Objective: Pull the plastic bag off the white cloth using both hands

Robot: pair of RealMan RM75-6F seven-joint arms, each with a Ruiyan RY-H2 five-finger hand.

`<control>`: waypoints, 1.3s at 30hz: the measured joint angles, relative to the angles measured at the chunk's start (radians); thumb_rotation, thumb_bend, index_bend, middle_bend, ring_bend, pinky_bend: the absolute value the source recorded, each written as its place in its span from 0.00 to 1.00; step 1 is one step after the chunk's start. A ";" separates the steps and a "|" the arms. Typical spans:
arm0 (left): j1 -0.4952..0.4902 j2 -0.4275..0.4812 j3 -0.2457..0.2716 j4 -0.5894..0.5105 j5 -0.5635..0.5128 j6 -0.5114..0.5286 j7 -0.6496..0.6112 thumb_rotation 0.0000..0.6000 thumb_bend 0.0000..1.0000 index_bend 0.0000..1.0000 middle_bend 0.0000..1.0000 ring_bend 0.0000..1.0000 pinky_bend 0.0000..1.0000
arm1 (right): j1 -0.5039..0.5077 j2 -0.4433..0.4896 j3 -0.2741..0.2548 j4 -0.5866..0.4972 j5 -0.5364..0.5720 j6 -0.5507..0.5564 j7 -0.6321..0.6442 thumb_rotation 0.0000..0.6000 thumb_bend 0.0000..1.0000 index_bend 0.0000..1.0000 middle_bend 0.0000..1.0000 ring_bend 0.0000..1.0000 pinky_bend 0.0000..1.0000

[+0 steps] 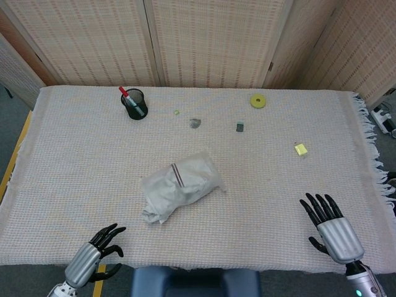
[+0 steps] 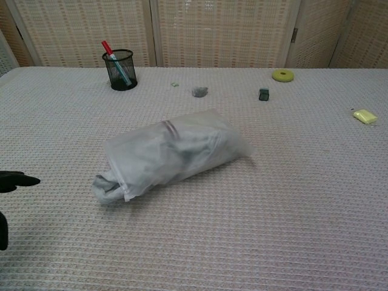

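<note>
A clear plastic bag (image 1: 184, 183) (image 2: 176, 153) lies in the middle of the table with the white cloth inside it. A grey end of the cloth (image 1: 150, 215) (image 2: 107, 187) sticks out at the bag's near left opening. My left hand (image 1: 94, 252) hovers at the table's near edge, left of the bag, fingers apart and empty; its fingertips (image 2: 17, 180) show at the left border of the chest view. My right hand (image 1: 332, 229) is at the near right, fingers spread, holding nothing, far from the bag.
A black mesh pen cup (image 1: 135, 103) with a red pen stands at the back left. A yellow ring (image 1: 258, 101), a small dark block (image 1: 239, 127), a grey lump (image 1: 195, 123) and a yellow piece (image 1: 301, 148) lie behind and right. Woven cloth covers the table (image 1: 74, 154).
</note>
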 measured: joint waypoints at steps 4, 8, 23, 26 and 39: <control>-0.009 -0.147 -0.029 0.138 0.014 0.028 0.009 1.00 0.33 0.52 0.15 0.02 0.14 | -0.003 0.007 0.006 0.000 -0.002 -0.001 0.013 1.00 0.16 0.00 0.00 0.00 0.00; -0.026 -0.265 -0.065 0.284 0.011 0.032 0.067 1.00 0.29 0.40 0.09 0.00 0.11 | -0.005 0.009 0.013 0.001 -0.002 -0.006 0.012 1.00 0.16 0.00 0.00 0.00 0.00; -0.137 -0.487 -0.187 0.584 -0.097 0.060 0.136 1.00 0.24 0.47 0.07 0.00 0.09 | -0.009 0.026 0.012 -0.011 -0.024 -0.029 0.029 1.00 0.16 0.00 0.00 0.00 0.00; -0.150 -0.506 -0.186 0.620 -0.111 0.053 0.128 1.00 0.25 0.49 0.07 0.00 0.09 | -0.011 0.027 0.011 -0.013 -0.026 -0.032 0.028 1.00 0.16 0.00 0.00 0.00 0.00; -0.214 -0.604 -0.192 0.775 -0.184 0.015 0.068 1.00 0.26 0.54 0.08 0.00 0.09 | -0.013 0.027 0.022 -0.016 -0.014 -0.053 0.020 1.00 0.16 0.00 0.00 0.00 0.00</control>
